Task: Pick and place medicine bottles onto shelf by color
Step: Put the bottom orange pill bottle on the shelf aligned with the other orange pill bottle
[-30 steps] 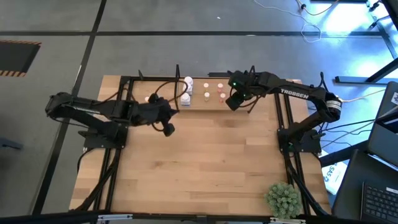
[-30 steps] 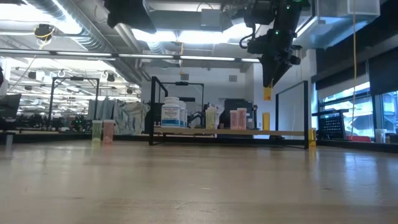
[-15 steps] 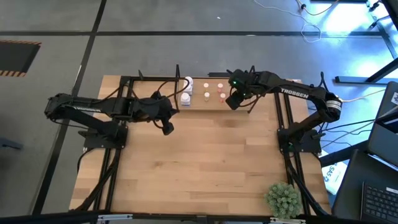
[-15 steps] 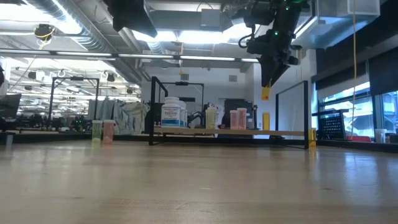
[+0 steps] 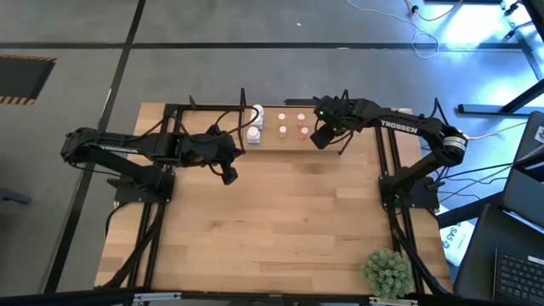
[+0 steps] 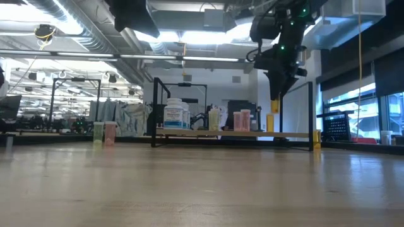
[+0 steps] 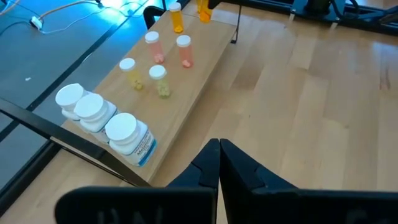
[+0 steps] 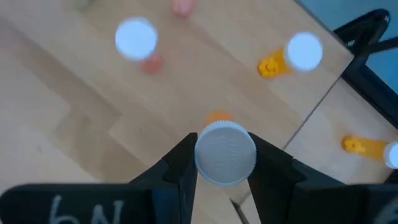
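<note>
one orange bottle (image 8: 224, 153) (white-capped) in right gripper (image 8: 225, 163) above shelf (image 5: 293, 141).

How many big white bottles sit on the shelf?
3: the white bottles cluster at one end of the shelf, beside the small coloured ones. None seems hidden.

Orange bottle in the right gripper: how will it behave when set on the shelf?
The orange bottle looks narrow and tall, so it probably tips easily if released tilted. Being round, it would likely roll if it falls. The right gripper pinches it by the white cap, so it's probably light and rigid.
</note>
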You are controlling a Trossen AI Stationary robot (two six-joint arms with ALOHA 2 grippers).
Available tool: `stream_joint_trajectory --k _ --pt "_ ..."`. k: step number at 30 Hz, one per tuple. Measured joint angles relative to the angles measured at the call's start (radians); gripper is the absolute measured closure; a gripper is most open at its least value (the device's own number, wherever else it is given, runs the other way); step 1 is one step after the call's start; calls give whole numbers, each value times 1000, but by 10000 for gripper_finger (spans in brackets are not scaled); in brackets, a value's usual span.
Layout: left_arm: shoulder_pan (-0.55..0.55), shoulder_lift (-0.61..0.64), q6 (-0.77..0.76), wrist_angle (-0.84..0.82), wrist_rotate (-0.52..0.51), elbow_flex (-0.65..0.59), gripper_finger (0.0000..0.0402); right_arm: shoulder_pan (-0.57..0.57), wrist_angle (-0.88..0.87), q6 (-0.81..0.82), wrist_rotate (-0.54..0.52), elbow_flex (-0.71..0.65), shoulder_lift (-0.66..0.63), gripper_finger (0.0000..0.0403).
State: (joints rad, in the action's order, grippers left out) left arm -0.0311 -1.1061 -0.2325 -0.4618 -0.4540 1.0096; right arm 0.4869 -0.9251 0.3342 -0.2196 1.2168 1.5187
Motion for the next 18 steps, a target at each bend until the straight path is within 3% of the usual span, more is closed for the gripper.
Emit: stream_joint_trajectory --k 10,18 --pt "0 0 0 2 0 0 401 53 60 -38 37 -1 59 281" --pt "0 0 0 1 -1 0 401 67 74 -53 -17 4 126 281"
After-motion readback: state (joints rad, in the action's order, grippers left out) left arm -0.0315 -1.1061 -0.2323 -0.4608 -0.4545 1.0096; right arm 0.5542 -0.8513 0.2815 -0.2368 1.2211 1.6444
